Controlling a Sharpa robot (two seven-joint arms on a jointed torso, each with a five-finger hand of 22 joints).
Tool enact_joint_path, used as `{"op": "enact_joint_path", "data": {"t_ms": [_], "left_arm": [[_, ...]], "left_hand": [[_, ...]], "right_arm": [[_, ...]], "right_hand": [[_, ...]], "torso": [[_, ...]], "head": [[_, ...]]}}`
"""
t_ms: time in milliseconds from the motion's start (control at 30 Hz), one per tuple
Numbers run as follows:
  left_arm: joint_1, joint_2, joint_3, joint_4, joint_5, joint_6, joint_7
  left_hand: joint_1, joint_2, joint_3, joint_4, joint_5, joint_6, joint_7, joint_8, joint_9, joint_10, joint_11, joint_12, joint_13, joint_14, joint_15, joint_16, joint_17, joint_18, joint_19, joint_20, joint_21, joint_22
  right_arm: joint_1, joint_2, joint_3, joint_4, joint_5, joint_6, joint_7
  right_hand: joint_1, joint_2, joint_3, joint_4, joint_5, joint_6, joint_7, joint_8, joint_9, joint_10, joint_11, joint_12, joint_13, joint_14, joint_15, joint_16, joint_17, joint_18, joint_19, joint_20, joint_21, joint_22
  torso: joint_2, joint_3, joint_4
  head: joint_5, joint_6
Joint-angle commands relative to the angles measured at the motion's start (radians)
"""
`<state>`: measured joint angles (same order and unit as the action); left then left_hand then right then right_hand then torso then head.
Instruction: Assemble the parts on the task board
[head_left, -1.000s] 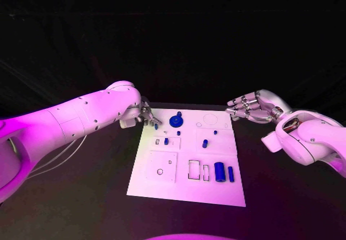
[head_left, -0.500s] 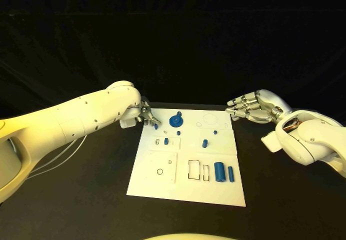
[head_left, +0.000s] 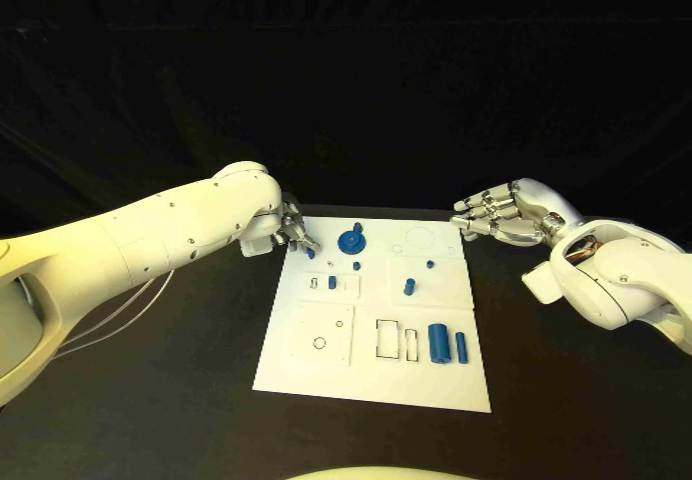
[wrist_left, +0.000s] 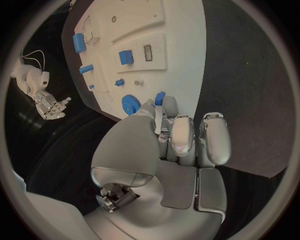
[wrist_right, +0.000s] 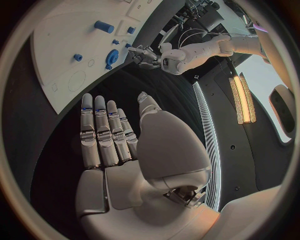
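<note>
Left hand (head_left: 289, 236), fingers bunched at task board's (head_left: 375, 380) far left corner over small blue peg (wrist_left: 160, 98), grasp unclear—pinch squarely before lifting; right hand (head_left: 502, 216) open, empty beside far right corner.

Not much going on besides the main stuff. Everything sat on a black table (head_left: 159, 400) with a matte top, and a black backdrop (head_left: 346, 90) hung behind its far edge. A couple of thin pale cables (head_left: 108, 320) drooped over the table's left side, curving toward its near-left corner.
</note>
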<state>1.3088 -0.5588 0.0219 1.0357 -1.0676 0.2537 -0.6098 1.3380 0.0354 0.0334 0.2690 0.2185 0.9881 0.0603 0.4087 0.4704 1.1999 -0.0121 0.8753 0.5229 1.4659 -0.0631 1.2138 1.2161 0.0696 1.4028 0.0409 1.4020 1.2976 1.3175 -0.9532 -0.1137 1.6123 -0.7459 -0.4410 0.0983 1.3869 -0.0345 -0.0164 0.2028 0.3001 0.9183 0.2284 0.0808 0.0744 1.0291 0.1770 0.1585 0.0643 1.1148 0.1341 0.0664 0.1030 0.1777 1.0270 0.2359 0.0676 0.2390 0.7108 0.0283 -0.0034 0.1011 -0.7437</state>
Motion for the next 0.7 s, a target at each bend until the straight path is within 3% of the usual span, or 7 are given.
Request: {"op": "enact_joint_path", "data": {"t_ms": [33,333,500,567,600,667,700], "left_arm": [[0.000,0.002,0.000,0.001,0.011,0.025,0.006],[0.000,0.000,0.000,0.001,0.007,0.033,0.000],[0.000,-0.001,0.000,0.003,0.000,0.030,0.001],[-0.001,-0.002,0.000,0.005,-0.002,0.024,0.004],[-0.001,-0.003,0.000,0.007,0.000,0.018,0.006],[-0.001,-0.005,0.000,0.009,0.003,0.010,0.011],[-0.001,-0.008,0.000,0.012,0.013,-0.001,0.018]], "left_hand": [[-0.004,-0.009,-0.004,0.012,0.004,0.010,0.002,0.005,-0.003,0.006,0.000,-0.004,-0.002,0.023,-0.008,0.004,0.001,-0.005,0.006,0.000,0.006,0.002],[-0.003,-0.001,0.003,0.015,0.006,0.035,-0.010,0.019,-0.005,0.019,-0.008,-0.002,-0.007,0.024,-0.013,0.005,0.002,-0.008,0.012,-0.002,0.012,0.013],[0.132,0.021,0.109,-0.061,0.017,0.024,-0.018,0.021,-0.006,0.017,-0.018,-0.018,-0.019,0.024,-0.024,0.005,0.002,-0.008,0.013,-0.012,0.014,0.016],[0.153,-0.013,0.240,-0.076,0.015,0.018,-0.002,0.032,-0.001,0.023,-0.010,-0.038,-0.035,0.024,-0.011,0.004,0.002,-0.007,0.011,-0.012,0.013,0.016],[0.152,-0.026,0.257,-0.080,0.016,0.016,-0.005,0.033,0.000,0.025,-0.011,-0.039,-0.036,0.024,-0.014,0.004,0.002,-0.008,0.011,-0.009,0.013,0.017],[0.119,-0.069,0.368,-0.076,0.015,0.011,-0.009,0.048,0.011,0.036,-0.017,-0.043,-0.042,0.024,-0.009,0.004,0.002,-0.010,0.011,-0.005,0.014,0.019],[0.098,-0.099,0.417,-0.082,0.010,0.010,-0.005,0.059,0.019,0.044,-0.011,-0.038,-0.037,0.024,-0.013,0.004,0.002,-0.008,0.011,-0.008,0.014,0.019]], "right_arm": [[-0.001,0.001,0.000,-0.001,0.000,0.009,0.006],[-0.002,0.002,0.000,-0.003,0.000,0.011,0.006],[-0.003,0.002,0.000,-0.003,0.001,0.011,0.007],[-0.003,0.002,0.000,-0.003,0.001,0.011,0.007],[-0.003,0.002,0.000,-0.004,0.001,0.011,0.007],[-0.003,0.002,0.000,-0.004,0.002,0.011,0.007],[-0.003,0.002,0.000,-0.004,0.003,0.011,0.008]], "right_hand": [[-0.011,0.003,-0.003,-0.001,0.006,-0.003,0.012,-0.002,0.000,-0.003,0.003,-0.004,-0.001,-0.004,-0.001,-0.004,-0.001,0.007,-0.001,0.004,-0.002,-0.001],[-0.011,0.003,-0.003,-0.001,0.006,-0.003,0.012,-0.002,0.000,-0.003,0.003,-0.004,-0.001,-0.004,-0.001,-0.004,-0.001,0.007,-0.001,0.004,-0.002,-0.001],[-0.011,0.003,-0.003,-0.001,0.006,-0.003,0.012,-0.002,0.000,-0.003,0.003,-0.004,-0.001,-0.004,-0.001,-0.004,-0.001,0.007,-0.001,0.004,-0.002,-0.001],[-0.011,0.003,-0.003,-0.001,0.006,-0.003,0.012,-0.002,0.000,-0.003,0.003,-0.004,-0.001,-0.004,-0.001,-0.004,-0.001,0.007,-0.001,0.004,-0.002,-0.001],[-0.011,0.003,-0.003,-0.001,0.006,-0.003,0.012,-0.002,0.000,-0.003,0.003,-0.004,-0.001,-0.004,-0.001,-0.004,-0.001,0.007,-0.001,0.004,-0.002,-0.001],[-0.011,0.003,-0.003,-0.001,0.006,-0.003,0.012,-0.002,0.000,-0.003,0.003,-0.004,-0.001,-0.004,-0.001,-0.004,-0.001,0.007,-0.001,0.004,-0.002,-0.001],[-0.011,0.004,-0.003,-0.002,0.007,-0.003,0.012,-0.002,0.000,-0.003,0.002,-0.003,-0.001,-0.003,-0.001,-0.003,-0.003,0.007,-0.001,0.004,-0.002,-0.004]], "torso": [[0.000,-0.0001,0.0000],[0.000,-0.0001,0.0002],[0.000,0.0001,-0.0003],[0.000,0.0000,0.0000],[0.000,-0.0001,-0.0001],[-0.001,-0.0002,-0.0004],[-0.001,-0.0002,-0.0002]], "head": [[0.001,-0.001],[0.000,-0.004],[0.001,-0.005],[0.001,-0.005],[0.001,-0.005],[0.001,-0.005],[0.001,-0.005]]}}
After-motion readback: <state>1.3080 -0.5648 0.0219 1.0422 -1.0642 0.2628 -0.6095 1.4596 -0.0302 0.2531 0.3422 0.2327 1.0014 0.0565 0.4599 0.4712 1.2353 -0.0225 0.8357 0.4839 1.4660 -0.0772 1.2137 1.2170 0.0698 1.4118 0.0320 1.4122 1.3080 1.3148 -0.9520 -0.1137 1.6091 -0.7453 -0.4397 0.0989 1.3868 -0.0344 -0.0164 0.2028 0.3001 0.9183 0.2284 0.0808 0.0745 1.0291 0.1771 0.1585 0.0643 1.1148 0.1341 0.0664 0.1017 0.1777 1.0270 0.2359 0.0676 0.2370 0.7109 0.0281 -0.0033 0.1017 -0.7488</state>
